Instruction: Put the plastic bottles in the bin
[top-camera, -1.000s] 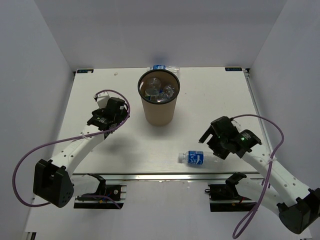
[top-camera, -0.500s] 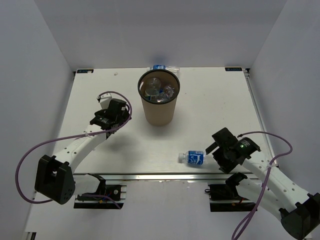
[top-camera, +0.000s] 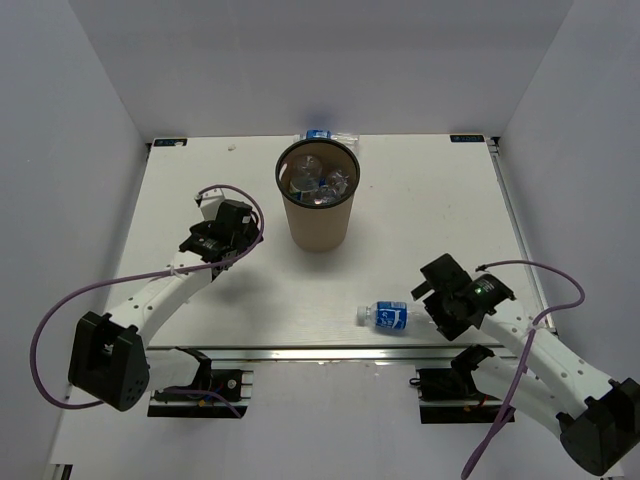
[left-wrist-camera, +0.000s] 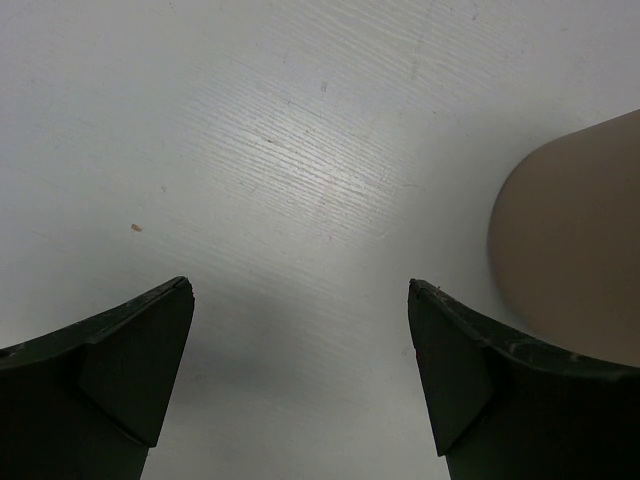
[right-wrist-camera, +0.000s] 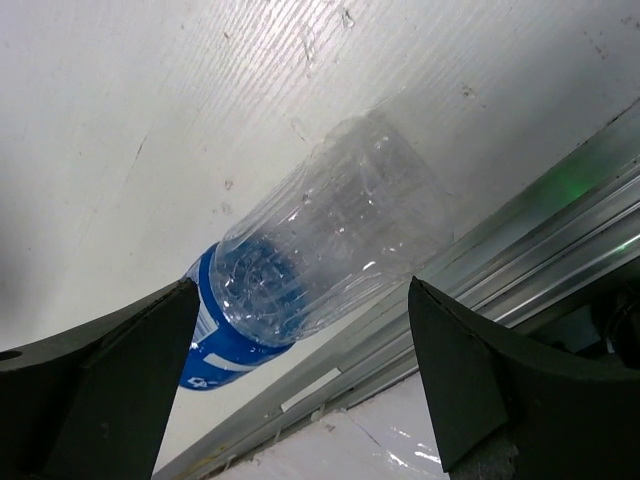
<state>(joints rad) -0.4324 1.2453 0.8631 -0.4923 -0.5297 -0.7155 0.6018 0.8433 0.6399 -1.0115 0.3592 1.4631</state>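
A clear plastic bottle (top-camera: 392, 316) with a blue label lies on its side near the table's front edge; in the right wrist view the bottle (right-wrist-camera: 320, 250) fills the middle, its base toward the camera. My right gripper (top-camera: 428, 298) (right-wrist-camera: 300, 300) stands open just right of it, fingers either side of its base end without touching. The brown bin (top-camera: 317, 205) stands upright at the back centre with several bottles (top-camera: 318, 180) inside. Another bottle (top-camera: 322, 134) lies behind the bin, mostly hidden. My left gripper (top-camera: 205, 228) (left-wrist-camera: 300, 300) is open and empty, left of the bin (left-wrist-camera: 575, 250).
The metal rail (right-wrist-camera: 500, 290) of the table's front edge runs right beside the lying bottle. White walls close in the table (top-camera: 420, 210) on the left, right and back. Purple cables loop off both arms.
My right gripper has moved down toward the front edge and closer to the lying bottle's base. The left arm shifted slightly. The bottle has not moved.
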